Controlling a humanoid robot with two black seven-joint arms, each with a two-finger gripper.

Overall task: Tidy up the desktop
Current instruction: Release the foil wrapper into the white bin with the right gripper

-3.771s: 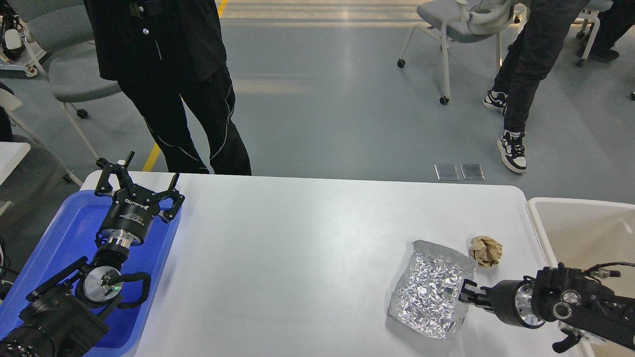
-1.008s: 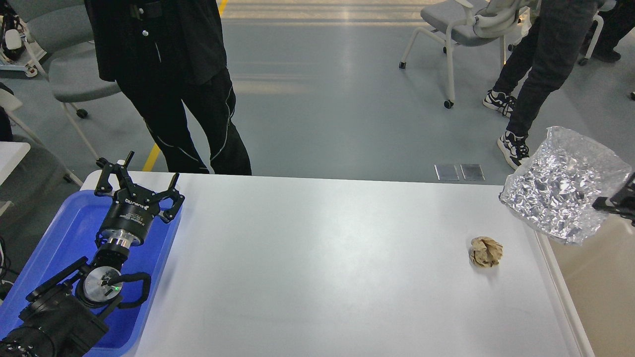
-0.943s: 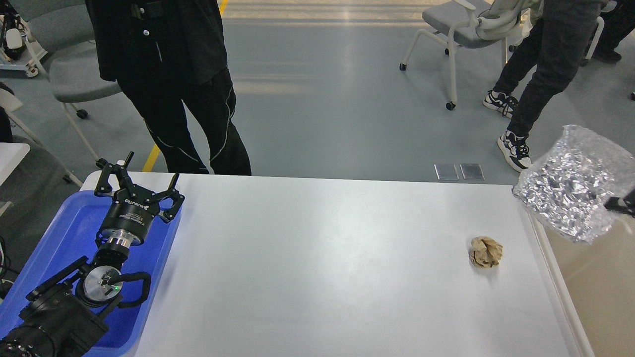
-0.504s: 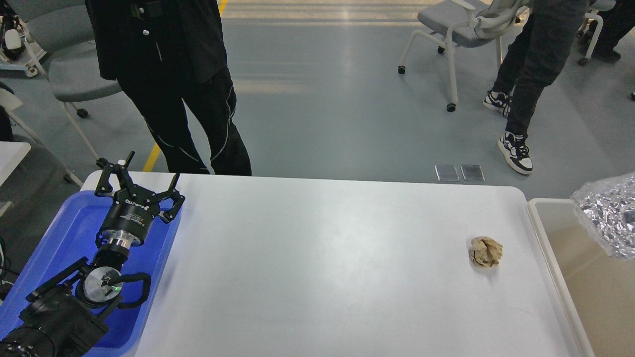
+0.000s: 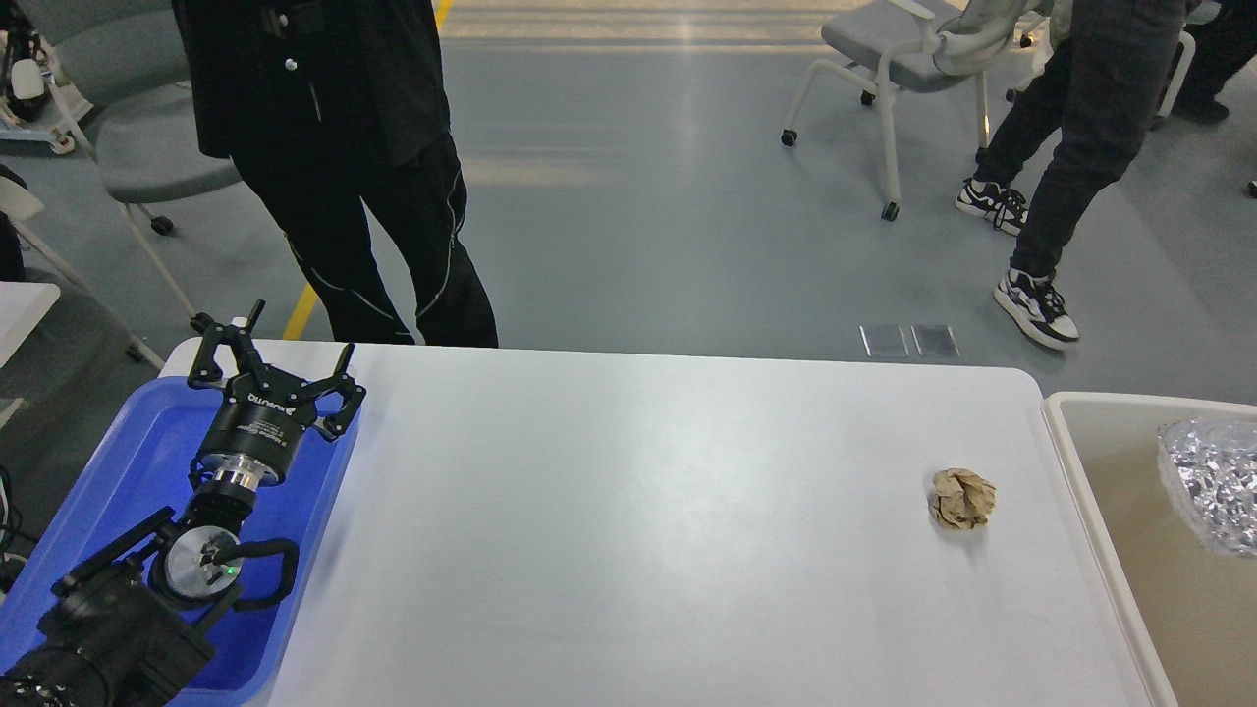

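The white desktop [image 5: 628, 530] fills the lower view. A crumpled brown paper ball [image 5: 962, 498] lies on it near the right edge. A crinkled silver foil bag [image 5: 1213, 481] hangs from my right gripper over the beige bin [image 5: 1090, 491] at the far right, partly cut off by the frame. My left gripper [image 5: 275, 355] is open and empty, held above the far corner of the blue tray [image 5: 128, 471]. My right gripper is out of view.
A person in black [image 5: 344, 167] stands right behind the desktop's far left edge. Another person [image 5: 1070, 147] and wheeled chairs [image 5: 903, 59] are on the floor further back right.
The right gripper lifted the foil bag off the desktop, carried it right over the bin and left the view; the bag now hangs lower over the bin. The left arm has not moved.
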